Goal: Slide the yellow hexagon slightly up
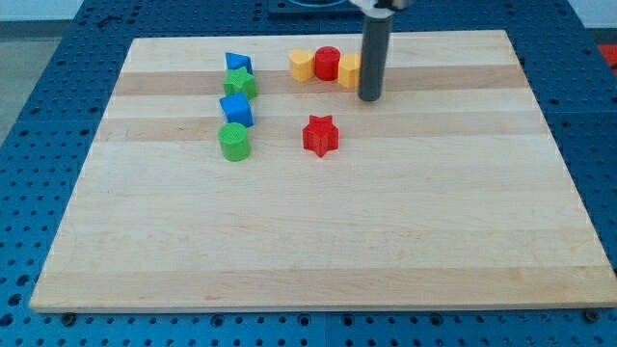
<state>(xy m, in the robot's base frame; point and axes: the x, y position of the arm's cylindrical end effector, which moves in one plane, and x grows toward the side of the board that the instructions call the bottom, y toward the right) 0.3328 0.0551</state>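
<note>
- Yellow hexagon [349, 70] sits right of the red cylinder [328, 63], touching it.
- My tip [370, 98] stands upright against its right edge.
- I run no pincer, only a rod.

You see a pale wooden board [318, 241] made of long planks laid side by side, their grain running from the view's left to the view's right, some strips a little darker than others. Around it on every side lies a blue perforated base [39, 116], its surface covered in a regular grid of small holes. At the view's top a strip of lighter grey surface [193, 8] shows. The light is even, with soft shadows
</note>
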